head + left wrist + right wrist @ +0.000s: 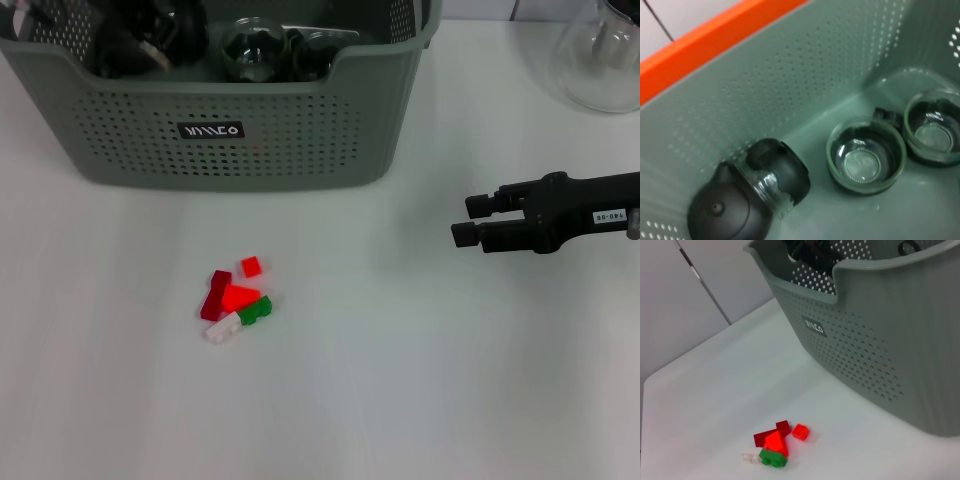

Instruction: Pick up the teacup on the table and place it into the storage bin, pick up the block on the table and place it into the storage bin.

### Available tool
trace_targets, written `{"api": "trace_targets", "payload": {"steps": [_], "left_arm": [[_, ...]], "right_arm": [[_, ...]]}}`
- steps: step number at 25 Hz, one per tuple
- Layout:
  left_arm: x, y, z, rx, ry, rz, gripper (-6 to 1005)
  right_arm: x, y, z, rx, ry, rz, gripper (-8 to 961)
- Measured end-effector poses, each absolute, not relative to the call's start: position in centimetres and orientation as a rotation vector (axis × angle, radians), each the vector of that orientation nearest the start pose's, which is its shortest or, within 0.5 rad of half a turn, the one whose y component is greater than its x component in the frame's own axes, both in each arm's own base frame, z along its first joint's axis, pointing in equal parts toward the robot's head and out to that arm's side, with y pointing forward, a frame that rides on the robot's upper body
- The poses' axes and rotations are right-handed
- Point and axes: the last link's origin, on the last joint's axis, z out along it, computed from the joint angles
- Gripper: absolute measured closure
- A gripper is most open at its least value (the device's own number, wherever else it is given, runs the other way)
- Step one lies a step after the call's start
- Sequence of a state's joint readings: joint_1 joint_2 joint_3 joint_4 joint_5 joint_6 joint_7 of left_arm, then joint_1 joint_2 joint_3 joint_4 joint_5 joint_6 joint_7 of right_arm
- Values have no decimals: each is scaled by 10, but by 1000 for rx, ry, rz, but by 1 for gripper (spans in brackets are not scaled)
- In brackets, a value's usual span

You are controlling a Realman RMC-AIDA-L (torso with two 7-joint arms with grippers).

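White bench [400, 400] carries everything. Bin [230, 130], grey-green and perforated, stands at the bench's far side, well apart from the right claw [468, 220], ahead of it and toward the robot's left; black label on its front wall. Right claw hovers over bare bench, fingers [483, 204] lying parallel with a narrow gap between them, pinching nothing. Clear glass vessel [605, 60] sits ahead of that claw, at the far right corner. Inside the bin: two glass cups [866, 154] upright and touching, plus a dark rounded pot [740, 200] on its side. Left claw is seen, blurred, inside the bin; its camera looks down into the bin. Blocks [238, 298], a small cluster of red, dark red, green and white, lie on the bench near the bin's front, well to the right claw's left and slightly nearer the robot.
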State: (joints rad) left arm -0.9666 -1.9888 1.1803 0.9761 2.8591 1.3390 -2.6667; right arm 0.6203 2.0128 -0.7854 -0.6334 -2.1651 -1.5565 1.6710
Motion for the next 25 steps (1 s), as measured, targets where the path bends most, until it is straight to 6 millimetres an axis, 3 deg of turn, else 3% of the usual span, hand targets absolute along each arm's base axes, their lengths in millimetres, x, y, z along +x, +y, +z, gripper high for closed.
{"api": "trace_targets", "payload": {"steps": [8, 14, 16, 19, 23, 25], "left_arm": [[-156, 454, 41, -2256, -882, 505, 582], [-149, 455, 54, -2227, -860, 424, 357], [-144, 453, 66, -2208, -857, 349, 279], [-129, 442, 100, -2186, -844, 99, 161], [-117, 410, 137, -2221, -796, -280, 162], [-113, 392, 144, -2294, -742, -434, 163]], "right_arm": [[261, 342, 0, -2870, 906, 404, 355], [262, 342, 1, -2868, 904, 403, 355], [262, 342, 1, -2866, 903, 402, 355], [263, 342, 3, -2864, 901, 400, 356], [264, 342, 4, -2862, 900, 399, 356], [264, 342, 5, -2860, 900, 399, 356]]}}
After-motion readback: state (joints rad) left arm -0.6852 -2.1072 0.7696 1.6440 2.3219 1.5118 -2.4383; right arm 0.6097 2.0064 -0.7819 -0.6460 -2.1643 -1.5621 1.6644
